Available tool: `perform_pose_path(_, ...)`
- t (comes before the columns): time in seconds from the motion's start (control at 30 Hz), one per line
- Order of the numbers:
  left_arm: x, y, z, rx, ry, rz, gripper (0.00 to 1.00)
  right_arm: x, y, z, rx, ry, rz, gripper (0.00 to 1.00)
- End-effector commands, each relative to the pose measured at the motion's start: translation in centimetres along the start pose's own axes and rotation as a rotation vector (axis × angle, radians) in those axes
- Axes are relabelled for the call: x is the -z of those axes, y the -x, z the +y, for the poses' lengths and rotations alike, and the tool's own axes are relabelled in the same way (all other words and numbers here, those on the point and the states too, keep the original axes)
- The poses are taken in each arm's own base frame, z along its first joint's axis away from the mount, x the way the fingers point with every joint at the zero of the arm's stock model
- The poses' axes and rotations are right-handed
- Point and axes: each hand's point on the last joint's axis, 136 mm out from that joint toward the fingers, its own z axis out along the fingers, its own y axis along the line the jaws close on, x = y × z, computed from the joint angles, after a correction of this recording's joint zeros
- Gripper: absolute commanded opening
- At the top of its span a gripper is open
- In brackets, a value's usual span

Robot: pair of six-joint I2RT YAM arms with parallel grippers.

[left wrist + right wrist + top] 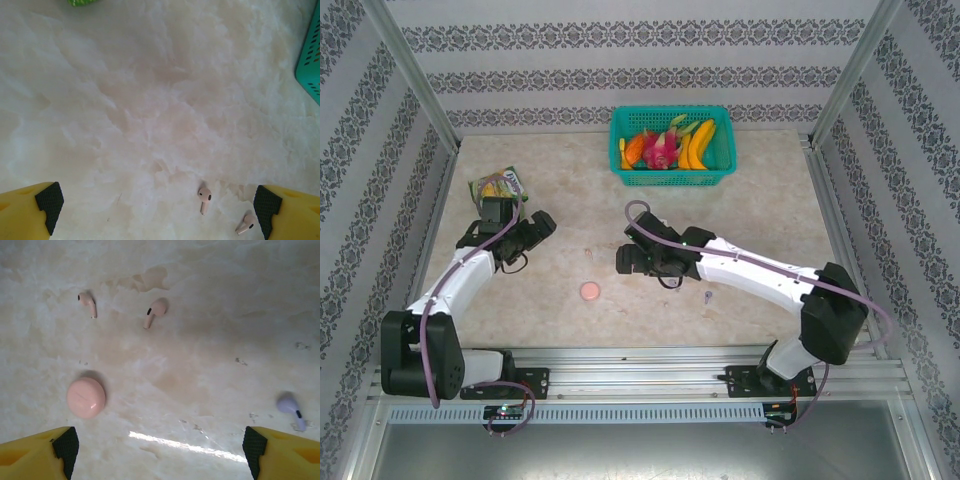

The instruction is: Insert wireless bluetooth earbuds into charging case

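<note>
Two pale pink earbuds (pixel 87 302) (pixel 156 311) lie apart on the marble table, ahead of my right gripper (pixel 159 455). The round pink charging case (pixel 86 397) rests with its lid shut just ahead of that gripper's left finger (pixel 65 447). A lilac earbud (pixel 291 407) lies near its right finger (pixel 252 450). The right gripper is open and holds nothing. My left gripper (pixel 156 215) is also open and empty above the table, with the two pink earbuds (pixel 204 197) (pixel 246 223) close to its right finger (pixel 265 210). From above, the case (pixel 590 290) sits between the left gripper (pixel 535 235) and the right gripper (pixel 623 260).
A teal basket (pixel 672 178) of toy fruit stands at the back centre, and its corner (pixel 310 60) shows in the left wrist view. A green snack bag (pixel 498 186) lies at the back left behind the left arm.
</note>
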Motion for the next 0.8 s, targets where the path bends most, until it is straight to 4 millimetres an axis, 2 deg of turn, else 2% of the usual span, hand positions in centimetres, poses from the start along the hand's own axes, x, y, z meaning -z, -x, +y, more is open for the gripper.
perform_pose_path(0.0, -0.4, -0.8, -0.5, 0.004, -0.005, 0.058, 1.00, 0.0, 0.7, -0.4, -0.092, -0.038, -0.034, 0.88)
perform_pose_path(0.07, -0.7, -0.9, -0.6, -0.003, -0.010, 0.069, 1.00, -0.1, 1.0, -1.1, -0.095, -0.052, -0.037, 0.89)
perform_pose_path(0.23, -1.1, -1.1, -1.4, -0.004, -0.048, 0.093, 1.00, 0.2, 2.5, -5.0, -0.046, -0.082, -0.030, 0.89)
perform_pose_path(0.4, -1.1, -1.4, -3.1, -0.023, -0.112, 0.113, 1.00, -0.4, 4.3, -10.6, -0.012, -0.094, 0.041, 0.89)
perform_pose_path(0.5, -0.9, -1.8, -4.5, -0.043, -0.142, 0.126, 1.00, -0.9, 5.4, -13.1, -0.025, -0.098, 0.072, 0.89)
perform_pose_path(0.6, -0.6, -2.2, -6.2, -0.058, -0.182, 0.136, 1.00, -1.7, 6.4, -14.4, -0.019, -0.100, 0.101, 0.88)
perform_pose_path(0.77, -0.1, -2.6, -9.5, -0.093, -0.230, 0.128, 1.00, -3.7, 7.0, -14.6, 0.030, -0.101, 0.183, 0.84)
